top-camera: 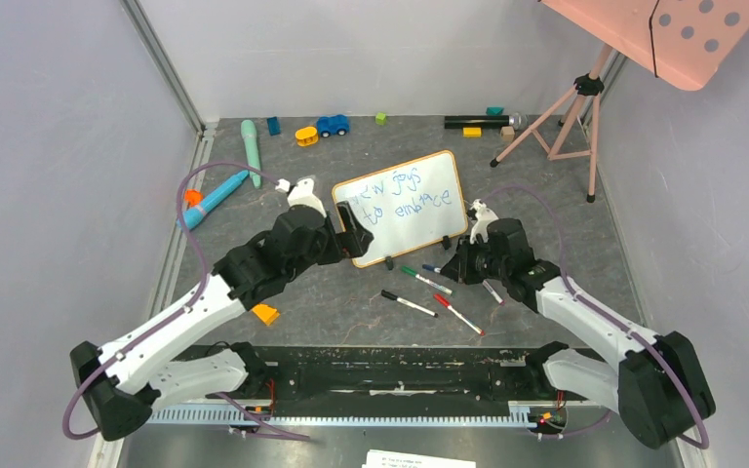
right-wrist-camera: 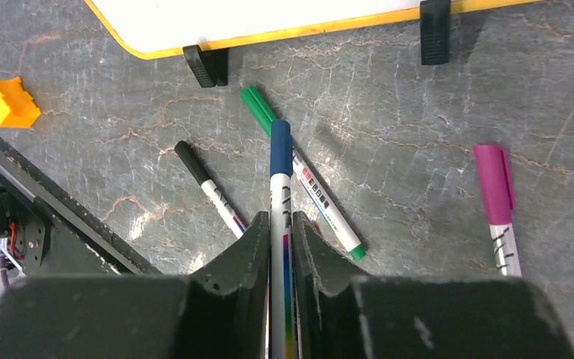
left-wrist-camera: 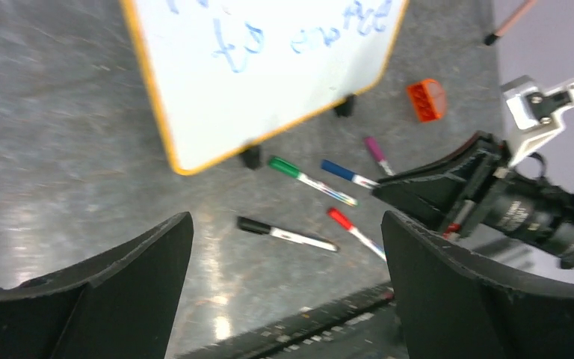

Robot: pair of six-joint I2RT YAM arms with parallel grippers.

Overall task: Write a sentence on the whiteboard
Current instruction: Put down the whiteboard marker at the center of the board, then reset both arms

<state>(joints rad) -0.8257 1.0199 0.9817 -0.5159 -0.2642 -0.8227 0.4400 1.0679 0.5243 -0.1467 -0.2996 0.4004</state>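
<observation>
Sentence looks complete on whiteboard; right gripper clamped on capped blue marker; left gripper gaping, empty; next probably: release marker onto table.

The surface is dark grey stone veined with pale cracks. The whiteboard stands propped up near its middle, turned at an angle, with two black clip feet on its near long edge. The sentence runs in blue across two lines. Just in front lie four markers: green, black, red and purple. An orange block sits near left. Along the far edge are a teal stick, a yellow car, a blue car, a green cube and a black tube. A tripod stands at far right.
</observation>
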